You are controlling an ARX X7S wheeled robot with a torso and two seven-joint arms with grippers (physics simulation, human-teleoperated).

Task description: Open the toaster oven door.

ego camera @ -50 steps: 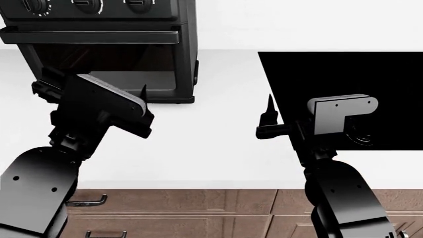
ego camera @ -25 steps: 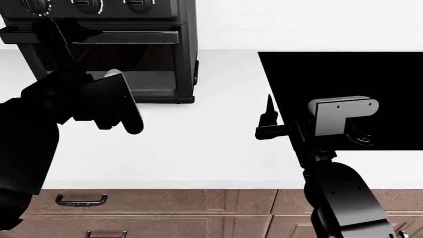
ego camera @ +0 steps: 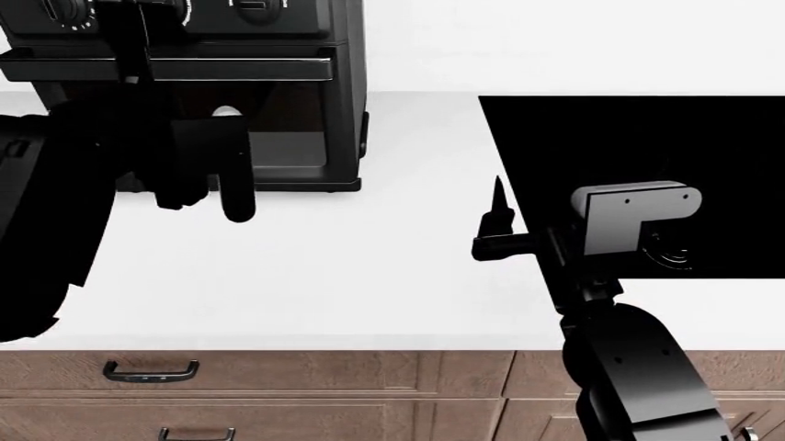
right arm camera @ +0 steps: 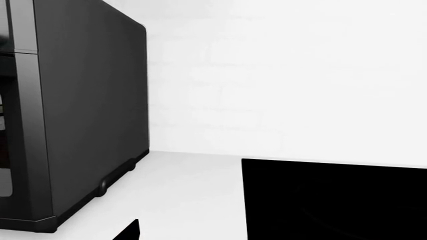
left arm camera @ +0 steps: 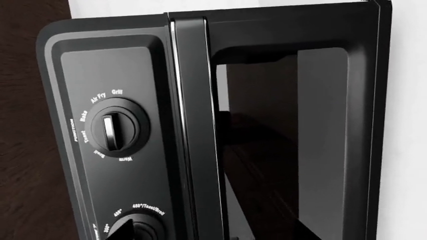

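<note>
Raising your left gripper (ego camera: 135, 37) from the white counter (ego camera: 392, 266) up to the bar handle (ego camera: 245, 68), you now front the wide glass-windowed black door (ego camera: 264, 138), apparently shut. Its opening can't be told. Boxy black toaster oven (ego camera: 184, 92) sits back-left; what it contains is unreadable through the glass. Right gripper (ego camera: 497, 220) idles, prongs apart, empty.
</note>
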